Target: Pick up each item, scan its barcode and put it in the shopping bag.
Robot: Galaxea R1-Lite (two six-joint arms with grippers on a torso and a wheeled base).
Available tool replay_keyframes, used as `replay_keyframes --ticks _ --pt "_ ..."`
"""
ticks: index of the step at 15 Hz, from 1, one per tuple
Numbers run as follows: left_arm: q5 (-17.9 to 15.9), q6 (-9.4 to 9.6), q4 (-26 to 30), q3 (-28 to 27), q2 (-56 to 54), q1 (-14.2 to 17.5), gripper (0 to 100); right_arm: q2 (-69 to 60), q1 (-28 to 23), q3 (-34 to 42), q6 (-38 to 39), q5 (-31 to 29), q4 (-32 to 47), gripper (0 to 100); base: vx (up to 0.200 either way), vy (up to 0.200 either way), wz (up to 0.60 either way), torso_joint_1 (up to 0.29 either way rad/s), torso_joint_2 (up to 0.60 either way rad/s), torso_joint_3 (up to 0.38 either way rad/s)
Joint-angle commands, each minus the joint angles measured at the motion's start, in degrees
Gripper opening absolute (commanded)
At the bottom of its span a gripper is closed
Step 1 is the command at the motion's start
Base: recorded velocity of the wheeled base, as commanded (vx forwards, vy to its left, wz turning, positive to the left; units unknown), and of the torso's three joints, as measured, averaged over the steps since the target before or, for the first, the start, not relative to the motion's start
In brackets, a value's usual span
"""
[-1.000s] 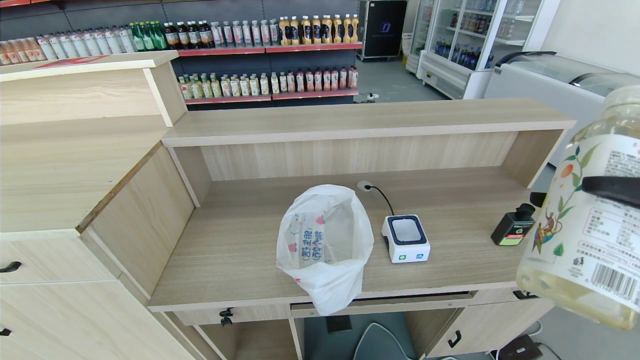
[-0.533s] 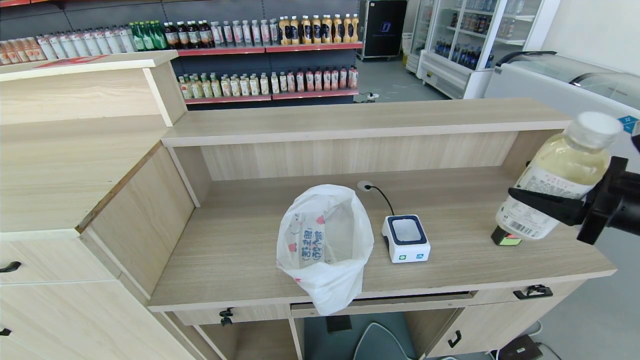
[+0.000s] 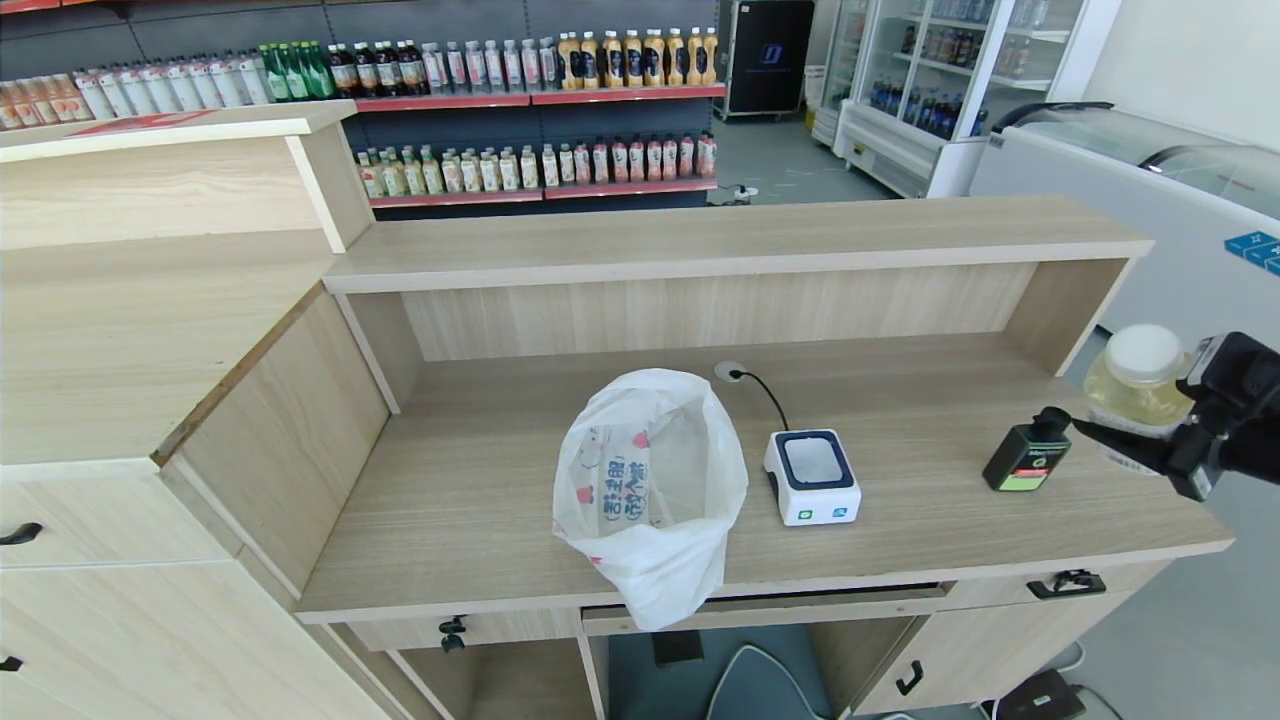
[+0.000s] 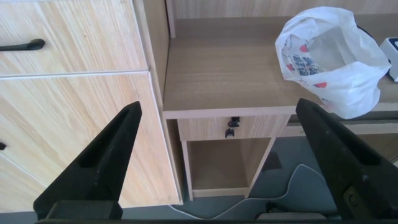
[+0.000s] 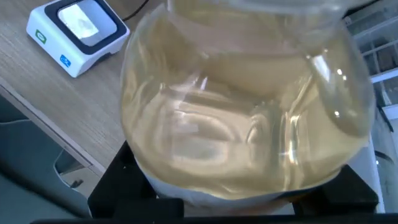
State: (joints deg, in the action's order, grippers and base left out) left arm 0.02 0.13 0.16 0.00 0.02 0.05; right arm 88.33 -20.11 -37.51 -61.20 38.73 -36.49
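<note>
Far left: L gripper [image 4: 219, 107] off the left front of the counter [image 3: 470, 490], facing pale wood drawer fronts [image 4: 74, 37] w/ a black handle [image 4: 22, 45]; fingers spread wide, nothing between them. Past those fingers in L wrist view, white shopping bag [image 4: 333, 59] on the counter top. Head view: same bag [image 3: 648, 490] left of centre on the counter, mouth open upward, red and blue print on its side, lower part drooping over the front edge. Just right of bag, not touching, white barcode scanner [image 3: 811, 476] w/ dark window facing up, black cable [image 3: 765, 395] running back to a hole in the counter. Well right of scanner, small dark bottle [image 3: 1027, 463] w/ black cap and green label, upright on the counter. Just right of that, at the counter's right end, clear drink bottle [image 3: 1140, 385] w/ white cap and pale yellow liquid, roughly upright, clamped round its body by R gripper [image 3: 1130, 440]; one black finger [image 3: 1105, 437] across its front, tip near the dark bottle's cap. Can't tell whether bottle base rests on the counter or hangs above it. R wrist view: drink bottle [image 5: 249, 124] close up between two dark fingers [image 5: 118, 193], scanner [image 5: 78, 28] on the wood beyond. Background: store shelves [image 3: 540, 100] of bottled drinks, glass-door fridges [image 3: 930, 90] back right.
</note>
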Motion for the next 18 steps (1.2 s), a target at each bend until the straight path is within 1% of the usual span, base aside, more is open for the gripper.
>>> replay_keyframes --ticks 1,7,9,11,12,14,16,18 --pt "0.06 0.04 0.02 0.0 -0.02 0.04 100 0.88 -0.72 -0.63 -0.5 0.12 -0.08 0 0.0 0.0 0.0 0.0 0.0 0.0" --pt "0.06 -0.05 0.02 0.0 -0.02 0.04 100 3.07 -0.28 -0.55 -3.4 0.12 -6.49 0 0.0 0.0 0.6 0.005 0.0 0.003" --pt "0.06 0.04 0.02 0.0 -0.02 0.04 100 7.29 0.69 0.6 -3.75 0.12 -14.31 0 0.0 0.0 0.6 0.0 0.0 0.0" --pt "-0.02 -0.05 0.02 0.0 -0.02 0.04 100 11.69 0.87 1.21 -5.42 0.47 -19.5 0 0.0 0.0 0.0 0.0 0.0 0.0" --pt "-0.02 -0.05 0.02 0.0 -0.02 0.04 100 14.15 0.95 1.3 -7.27 1.26 -21.35 0 0.0 0.0 0.0 0.0 0.0 0.0" --pt "-0.02 -0.05 0.02 0.0 -0.02 0.04 100 18.63 0.95 0.51 -8.24 6.01 -21.7 0 0.0 0.0 0.0 0.0 0.0 0.0" --pt "0.06 0.04 0.02 0.0 -0.02 0.04 100 21.97 0.95 -1.07 -11.31 9.43 -21.96 0 0.0 0.0 0.0 0.0 0.0 0.0" --pt "0.06 0.04 0.02 0.0 -0.02 0.04 100 23.9 0.95 -0.55 -12.81 12.86 -21.96 0 0.0 0.0 0.0 0.0 0.0 0.0"
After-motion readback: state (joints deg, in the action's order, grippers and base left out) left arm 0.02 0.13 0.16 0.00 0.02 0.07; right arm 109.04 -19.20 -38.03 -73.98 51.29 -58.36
